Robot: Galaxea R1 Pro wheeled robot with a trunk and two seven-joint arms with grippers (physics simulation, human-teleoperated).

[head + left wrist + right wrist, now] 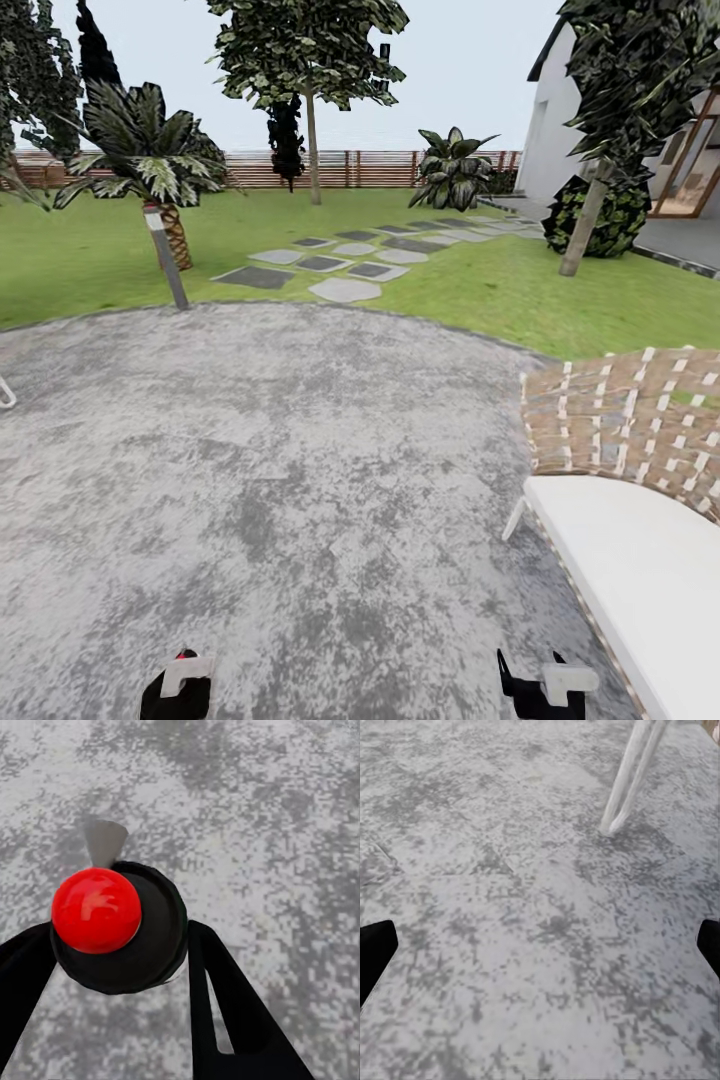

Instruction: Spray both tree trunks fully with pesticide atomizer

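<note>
The robot stands on a round grey stone patio [260, 480] at the edge of the lawn [90, 260], with the atomizer already picked up and neither tree sprayed. In the left wrist view the left gripper [124, 945] has its dark fingers [225, 1005] closed on either side of a black atomizer [131, 937] with a glossy red cap [96, 910] and a grey nozzle. No white specks of pesticide hang anywhere, so the spraying is judged not yet begun.

The head view gives what the wrist cameras lack: one pale-trunked tree [313, 150] stands well off by the slatted fence [370, 168], and a second trunk [585, 230] leans up near the house [560, 110], past the stepping stones [330, 265]. A woven chair [640, 440] with a white cushion sits at the robot's right.

The right wrist view shows the right gripper [540, 949] with its tips wide apart and holding nothing, over paving, with a white chair leg [630, 780] beyond. What remains is the drive to each trunk.
</note>
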